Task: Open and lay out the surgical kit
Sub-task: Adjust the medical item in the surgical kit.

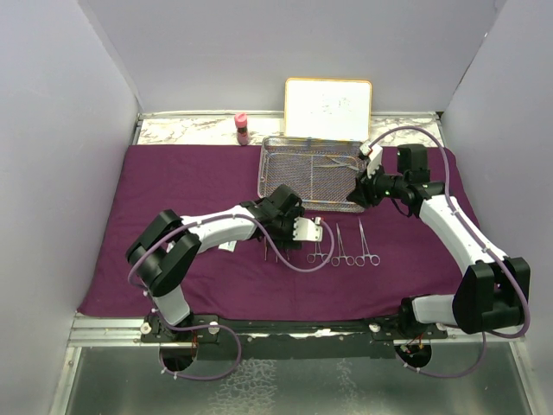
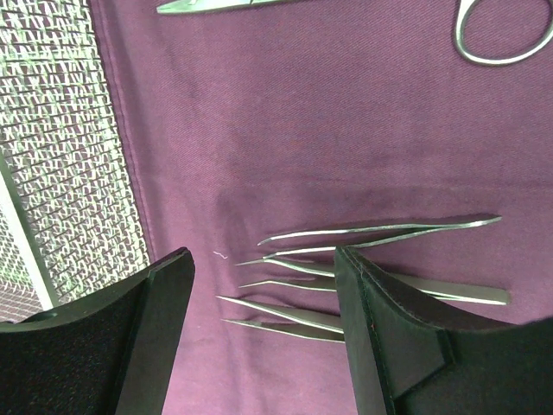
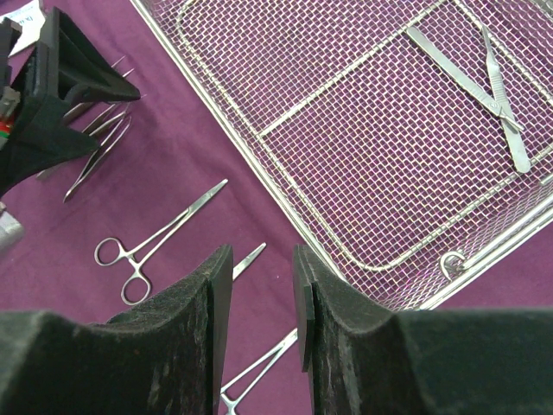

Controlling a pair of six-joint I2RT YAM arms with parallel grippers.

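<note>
- Purple cloth wrap (image 1: pixel 173 190) lies spread flat across the table.
- Wire-mesh tray (image 1: pixel 298 177) sits on the cloth's far middle, with two slim steel tools (image 3: pixel 488 86) crossed inside.
- Left gripper (image 2: pixel 262 277), jaws wide and empty, hangs over a row of forceps (image 2: pixel 380 232).
- Right gripper (image 3: pixel 262 285), jaws narrowly parted and empty, hovers beside the tray's corner.
- Ring-handled clamps (image 1: pixel 344 246) lie side by side on the cloth, nearer than the tray.

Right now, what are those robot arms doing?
Two robot arms are laying out a surgical kit on a purple cloth. The left gripper hangs open over a row of forceps. The right gripper, open and empty, hovers beside the mesh tray. Clamps lie on the cloth, and two tools lie in the tray.
</note>
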